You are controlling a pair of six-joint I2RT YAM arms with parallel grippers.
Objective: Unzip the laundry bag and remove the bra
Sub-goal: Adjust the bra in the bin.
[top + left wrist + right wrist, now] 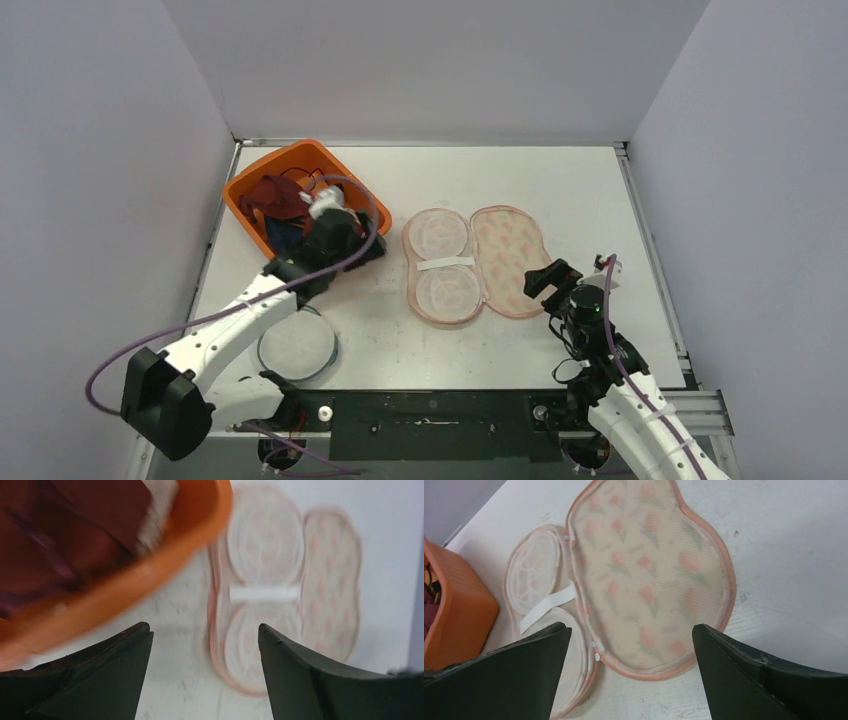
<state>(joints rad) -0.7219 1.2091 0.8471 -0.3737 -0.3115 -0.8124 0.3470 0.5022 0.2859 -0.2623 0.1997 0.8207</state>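
Spotting the laundry bag (475, 262) splayed open, flat, mid-desk (560, 190): looks like light, floppy mesh, best pinched at the piped rim. Seeing dark red fabric (272, 195), likely the bra, in the orange basket (267, 166). Showing left end effector (204, 630) wide by the basket, right end effector (630, 627) wide, empty, beside the bag.

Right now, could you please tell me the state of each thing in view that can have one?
Laundry bag: unzipped, spread open flat.
Orange basket: upright, holding dark red clothing.
Left end effector: open, empty, by the basket's rim.
Right end effector: open, empty, above the bag's near end.
Round mesh item: lying flat.
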